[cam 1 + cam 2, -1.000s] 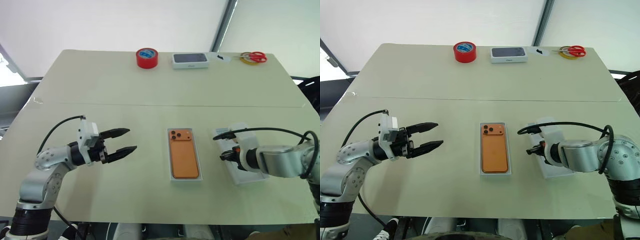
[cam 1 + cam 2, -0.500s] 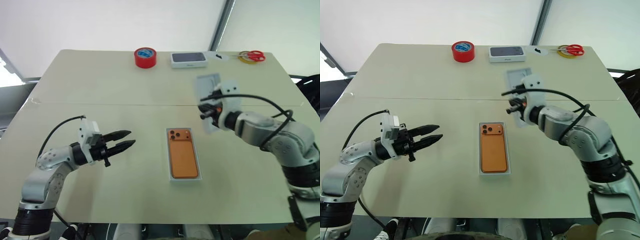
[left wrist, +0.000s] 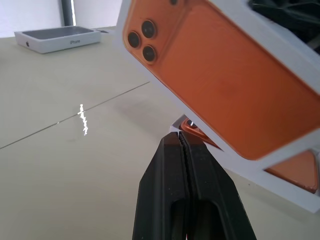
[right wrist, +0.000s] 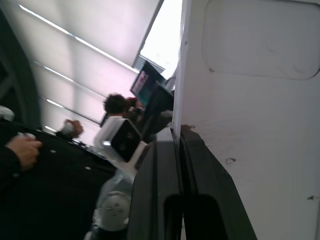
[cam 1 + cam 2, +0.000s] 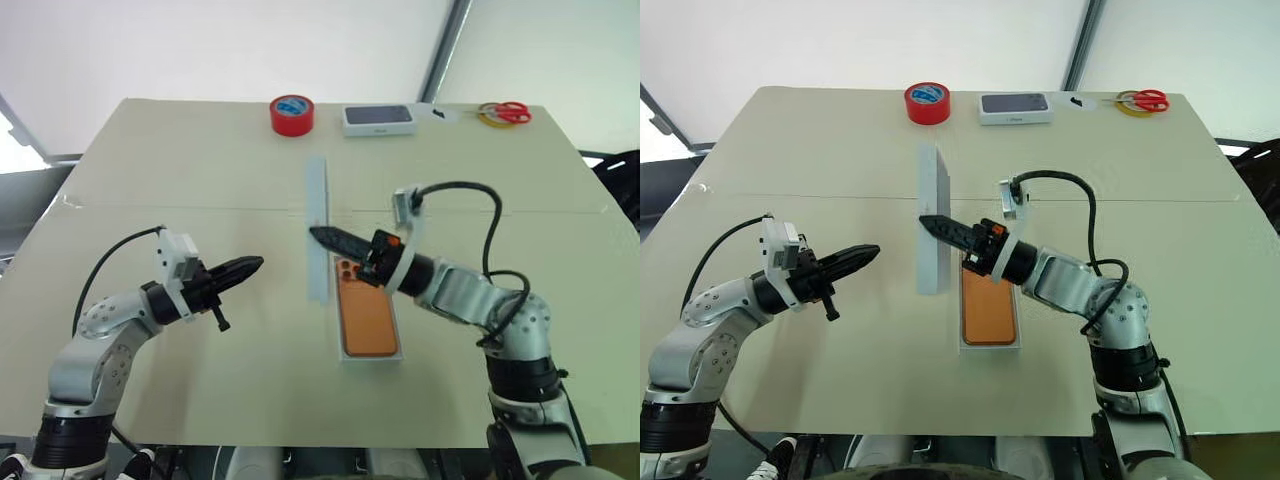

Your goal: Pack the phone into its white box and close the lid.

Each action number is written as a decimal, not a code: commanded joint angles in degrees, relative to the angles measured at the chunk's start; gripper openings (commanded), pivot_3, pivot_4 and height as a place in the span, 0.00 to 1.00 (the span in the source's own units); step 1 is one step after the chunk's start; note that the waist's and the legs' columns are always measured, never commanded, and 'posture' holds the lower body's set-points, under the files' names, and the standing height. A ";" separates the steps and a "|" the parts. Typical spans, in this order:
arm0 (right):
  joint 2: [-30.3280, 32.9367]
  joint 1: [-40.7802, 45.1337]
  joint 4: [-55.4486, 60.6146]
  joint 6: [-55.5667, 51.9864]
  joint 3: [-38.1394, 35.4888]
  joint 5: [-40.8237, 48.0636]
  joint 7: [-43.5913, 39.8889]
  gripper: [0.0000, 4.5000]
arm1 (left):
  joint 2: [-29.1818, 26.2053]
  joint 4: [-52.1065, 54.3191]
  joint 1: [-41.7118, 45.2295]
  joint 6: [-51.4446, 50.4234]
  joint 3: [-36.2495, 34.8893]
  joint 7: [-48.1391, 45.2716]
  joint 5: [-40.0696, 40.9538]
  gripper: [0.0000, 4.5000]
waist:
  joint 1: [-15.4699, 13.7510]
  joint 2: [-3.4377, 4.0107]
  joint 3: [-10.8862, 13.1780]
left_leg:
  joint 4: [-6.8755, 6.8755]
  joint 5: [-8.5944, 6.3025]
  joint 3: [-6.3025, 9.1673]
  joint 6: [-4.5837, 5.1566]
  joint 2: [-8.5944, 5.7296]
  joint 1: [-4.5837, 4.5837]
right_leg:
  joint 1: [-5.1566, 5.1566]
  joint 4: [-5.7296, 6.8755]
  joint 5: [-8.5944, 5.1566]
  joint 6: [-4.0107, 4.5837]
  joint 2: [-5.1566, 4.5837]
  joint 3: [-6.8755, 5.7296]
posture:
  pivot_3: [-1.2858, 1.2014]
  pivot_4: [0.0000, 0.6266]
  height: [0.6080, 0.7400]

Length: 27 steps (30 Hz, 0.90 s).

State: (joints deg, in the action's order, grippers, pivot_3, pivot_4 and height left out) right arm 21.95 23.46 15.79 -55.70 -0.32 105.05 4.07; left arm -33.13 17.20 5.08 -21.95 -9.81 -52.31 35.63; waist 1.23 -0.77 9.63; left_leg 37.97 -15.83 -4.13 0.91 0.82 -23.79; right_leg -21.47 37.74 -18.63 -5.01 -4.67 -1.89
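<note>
Right end effector [image 5: 932, 224] — clamped on the lid [image 5: 931, 215] — has swung it upright over the phone [image 5: 988, 308].

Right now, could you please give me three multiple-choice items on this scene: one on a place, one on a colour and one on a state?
1. Where does the phone lie?
A. in the white box
B. on the bare tabletop
C. on the floor

2. What colour is the tape roll?
A. green
B. red
C. yellow

3. How is the lid placed?
A. flat on the table
B. closed over the box
C. on edge, gripped by the right pincer

Key:
1. A, the box rim frames the phone.
2. B, its outer band is red.
3. C, the shut fingers clamp the upright lid.
</note>
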 commanded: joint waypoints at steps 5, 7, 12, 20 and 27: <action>7.46 -2.87 -2.51 -9.39 5.57 7.95 -5.11 0.00 | 0.30 2.87 -1.13 -0.77 1.13 -0.81 1.71 0.01 | -0.14 -0.01 0.00 | -0.01 -0.01 -0.01 0.02 0.00 -0.01 | 0.02 -0.06 0.00 0.00 0.00 0.00 | 0.52 0.24 0.92; 6.92 -2.05 -4.84 -9.26 6.27 7.95 -5.06 0.00 | 0.56 3.17 -1.50 -0.58 1.61 -1.15 1.60 0.01 | -0.16 -0.01 0.00 | 0.01 -0.01 0.00 0.02 0.00 -0.01 | 0.04 -0.06 0.00 0.00 0.00 0.01 | 0.52 0.24 0.92; 6.18 -0.92 -10.16 -9.04 7.38 6.12 -4.86 0.00 | 0.73 4.47 -3.03 -0.71 4.01 -2.19 1.12 0.01 | -0.18 0.00 0.00 | 0.00 -0.01 0.00 0.02 0.00 -0.02 | 0.01 -0.07 0.00 0.00 0.00 0.01 | 0.52 0.24 0.92; 3.34 -1.63 -13.85 -6.10 7.38 5.66 0.91 0.00 | 2.86 4.33 -4.73 1.39 8.97 -1.46 -2.22 0.01 | -0.26 0.01 -0.02 | 0.01 -0.03 0.00 0.03 0.00 -0.03 | 0.03 -0.13 0.00 0.01 -0.02 0.01 | 0.52 0.24 0.92; -3.67 2.20 -13.19 -5.63 3.45 7.95 5.87 0.00 | 2.84 3.65 -2.45 -1.04 6.18 -1.01 1.34 0.01 | -0.13 0.07 0.01 | -0.01 -0.01 0.00 0.01 0.01 -0.26 | -0.23 -0.07 0.00 0.00 -0.01 0.01 | 0.52 0.24 0.92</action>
State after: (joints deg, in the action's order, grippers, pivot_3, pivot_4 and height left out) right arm 18.69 25.37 0.00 -61.02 4.18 111.06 9.56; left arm -29.72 20.04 2.16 -22.73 -1.62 -52.93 35.43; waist 1.11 -0.70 9.63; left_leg 37.98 -15.85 -4.13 0.92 0.83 -24.15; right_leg -21.77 37.67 -18.62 -5.01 -4.68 -1.88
